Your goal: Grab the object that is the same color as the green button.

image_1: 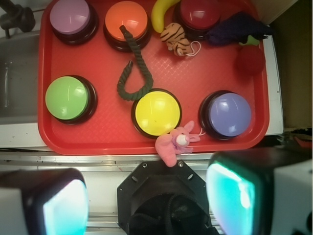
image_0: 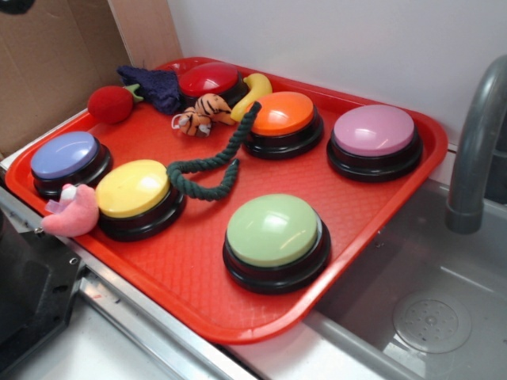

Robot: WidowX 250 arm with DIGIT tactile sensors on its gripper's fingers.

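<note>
A red tray (image_0: 380, 229) is set beside a sink. The green button (image_0: 273, 231) is seated near its front edge. The green rope (image_0: 215, 162) is curled between yellow and orange buttons. The jaws are spread wide, holding nothing.

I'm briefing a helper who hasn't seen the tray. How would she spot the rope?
On the red tray, look between the yellow button and the orange button. The rope is a thin, dark green, twisted cord bent into a hook, the only floppy strand there.
</note>
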